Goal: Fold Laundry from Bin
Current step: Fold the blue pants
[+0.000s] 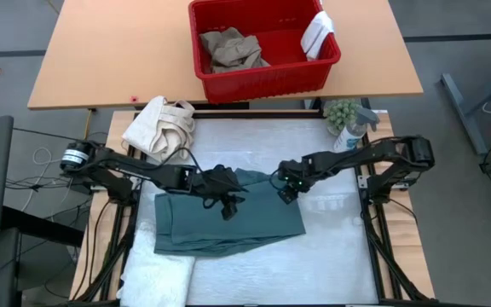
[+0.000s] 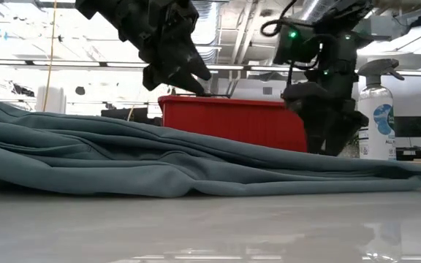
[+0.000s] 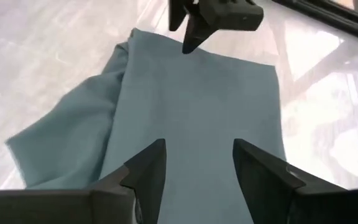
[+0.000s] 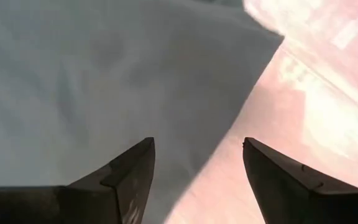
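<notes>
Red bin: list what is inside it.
Inside the red bin lie crumpled tan trousers toward one end, and a small white cloth draped at the other end's rim. Bare red floor shows between them. Anything beneath the trousers is covered.

A robotics lab or workshop is showing here: exposed ducts and pipes (image 2: 309, 9) are running under an open ceiling, with strip lights glowing above cluttered benches. Two dark arms are working from a metal frame (image 1: 380, 223), cables (image 1: 31, 167) are trailing over the grey floor, and a monitor (image 2: 414, 126) is sitting behind.
</notes>
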